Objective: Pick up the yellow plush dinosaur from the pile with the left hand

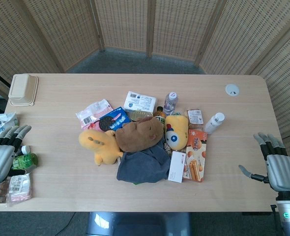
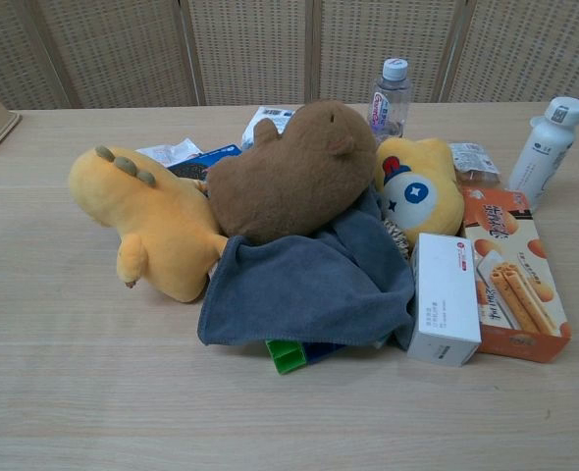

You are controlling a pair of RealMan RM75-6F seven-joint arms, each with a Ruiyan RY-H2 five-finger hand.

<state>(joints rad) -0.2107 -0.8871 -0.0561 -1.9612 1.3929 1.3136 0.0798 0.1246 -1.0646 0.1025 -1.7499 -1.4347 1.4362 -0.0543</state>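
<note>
The yellow plush dinosaur [image 1: 100, 144] [image 2: 154, 220] lies on its side at the left edge of the pile, touching the brown plush [image 1: 139, 133] [image 2: 294, 173]. My left hand [image 1: 2, 155] hovers at the table's left edge, far from the dinosaur, fingers apart and holding nothing. My right hand [image 1: 275, 164] is at the right edge, also spread and empty. Neither hand shows in the chest view.
A grey cloth [image 1: 144, 166] lies under the brown plush. A second yellow plush [image 1: 176, 131], snack boxes [image 1: 196, 155], bottles [image 1: 170, 102] and packets fill the pile. A green bottle [image 1: 25, 161] and wrappers lie by my left hand. A beige container [image 1: 23, 89] sits far left.
</note>
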